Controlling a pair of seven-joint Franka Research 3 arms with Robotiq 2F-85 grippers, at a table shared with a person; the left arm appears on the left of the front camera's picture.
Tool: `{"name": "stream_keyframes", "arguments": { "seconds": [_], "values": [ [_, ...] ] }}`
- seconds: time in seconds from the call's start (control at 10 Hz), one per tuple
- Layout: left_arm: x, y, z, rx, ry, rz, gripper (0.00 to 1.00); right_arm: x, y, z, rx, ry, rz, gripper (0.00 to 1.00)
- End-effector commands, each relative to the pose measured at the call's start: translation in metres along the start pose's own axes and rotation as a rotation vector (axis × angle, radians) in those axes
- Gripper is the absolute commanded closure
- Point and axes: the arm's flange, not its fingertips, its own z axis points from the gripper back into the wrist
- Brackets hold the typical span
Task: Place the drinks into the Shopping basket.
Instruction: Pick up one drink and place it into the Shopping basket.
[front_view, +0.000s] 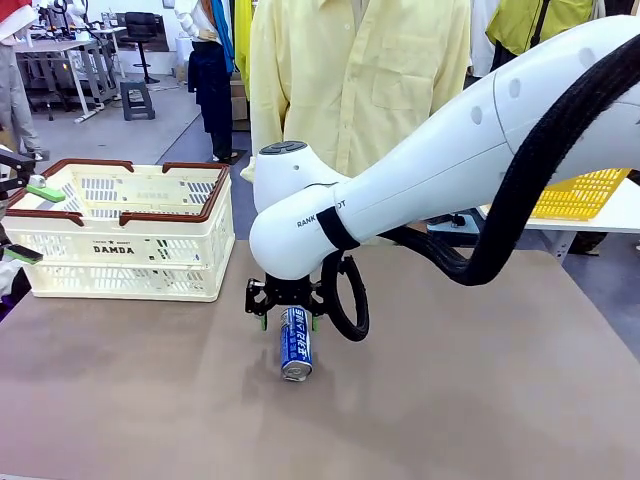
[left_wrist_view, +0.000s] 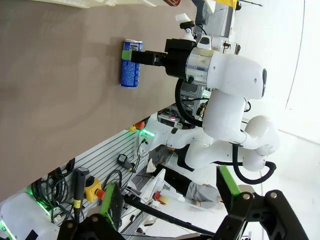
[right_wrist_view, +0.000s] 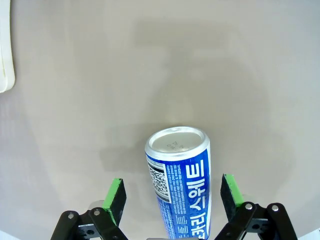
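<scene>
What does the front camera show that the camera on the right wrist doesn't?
Front view alone: the whole cream-white Shopping basket with its brown-red rim at the table's left, a person in a yellow shirt across the table, and the white right arm reaching in. Right wrist view alone: the can's silver end seen close, and a clear gap between the can and each green-padded finger. Both: the blue-and-white can lying on its side on the brown table, between the open right gripper fingers.

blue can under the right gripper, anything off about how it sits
Yes: the blue can lies on its side on the table rather than upright, silver end toward the robot. The right gripper straddles it with open jaws, pads clear of its sides. No dent or spill shows.
</scene>
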Motion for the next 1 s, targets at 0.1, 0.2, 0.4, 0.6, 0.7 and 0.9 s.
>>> {"name": "stream_keyframes", "arguments": {
  "seconds": [0.1, 0.2, 0.4, 0.6, 0.7, 0.9],
  "values": [
    [-0.002, -0.002, 0.000, -0.026, -0.003, 0.004, 0.00, -0.013, -0.028, 0.020, 0.072, -0.007, 0.015, 0.00],
    [-0.002, -0.002, 0.000, -0.026, -0.003, 0.004, 0.00, -0.014, -0.050, 0.040, 0.121, 0.015, -0.010, 0.00],
    [-0.002, -0.002, 0.000, -0.026, -0.003, 0.004, 0.00, -0.013, -0.131, 0.084, 0.253, 0.095, -0.070, 0.00],
    [-0.002, -0.002, 0.000, -0.026, -0.003, 0.004, 0.00, -0.026, -0.283, 0.104, 0.484, 0.243, -0.117, 0.00],
    [-0.002, -0.002, 0.000, -0.026, -0.003, 0.004, 0.00, -0.041, -0.364, 0.100, 0.658, 0.316, -0.151, 0.00],
    [-0.002, -0.002, 0.000, -0.026, -0.003, 0.004, 0.00, -0.083, -0.503, 0.083, 0.953, 0.275, -0.447, 0.00]
  ]
}}
